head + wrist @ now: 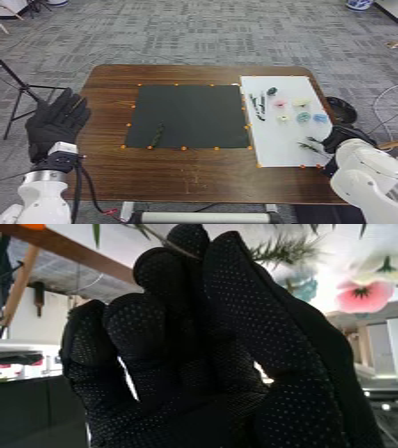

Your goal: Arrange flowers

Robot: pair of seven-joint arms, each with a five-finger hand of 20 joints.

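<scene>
Green sprigs [307, 147] by the right hand [341, 136]

On the counter [160, 180]: 1 mat [191, 110] mid-frame, 1 stem [158, 135] at its lower left; right, 1 sheet [275, 145] under perhaps 5 flowers [280, 103].

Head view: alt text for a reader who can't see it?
The robot's black-gloved right hand is at the right edge of a white sheet bearing pink, pale yellow and blue flowers and green sprigs. Left of it, one dark green stem lies on a black mat. The black-gloved left hand is open at the brown wooden table's left edge.
</scene>
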